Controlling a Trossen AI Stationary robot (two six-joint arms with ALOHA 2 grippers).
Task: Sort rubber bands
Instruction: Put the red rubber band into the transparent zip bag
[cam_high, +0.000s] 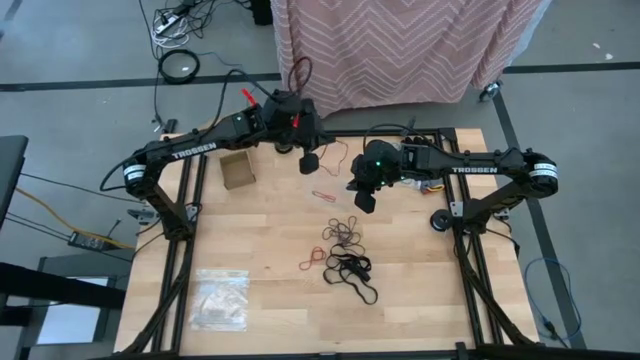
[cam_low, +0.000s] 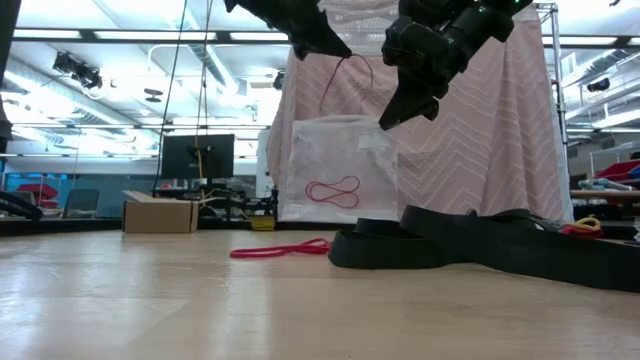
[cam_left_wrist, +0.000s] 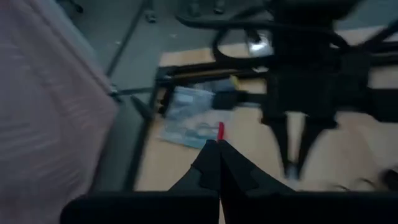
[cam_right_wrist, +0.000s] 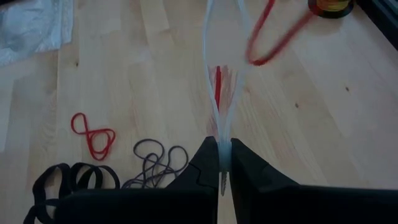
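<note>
Right tool (cam_right_wrist: 224, 163) pinches a clear bag (cam_right_wrist: 225, 93) above the table (cam_right_wrist: 155, 74); left tool (cam_left_wrist: 217, 163) closed on a red rubber band (cam_left_wrist: 221, 130)

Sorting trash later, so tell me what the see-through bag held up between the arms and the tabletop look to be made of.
The bag: likely thin clear plastic film; the red band inside shows through, and it hangs crinkled. The tabletop: pale wood, apparently jointed strips with a matte finish; grain and seams show.
</note>
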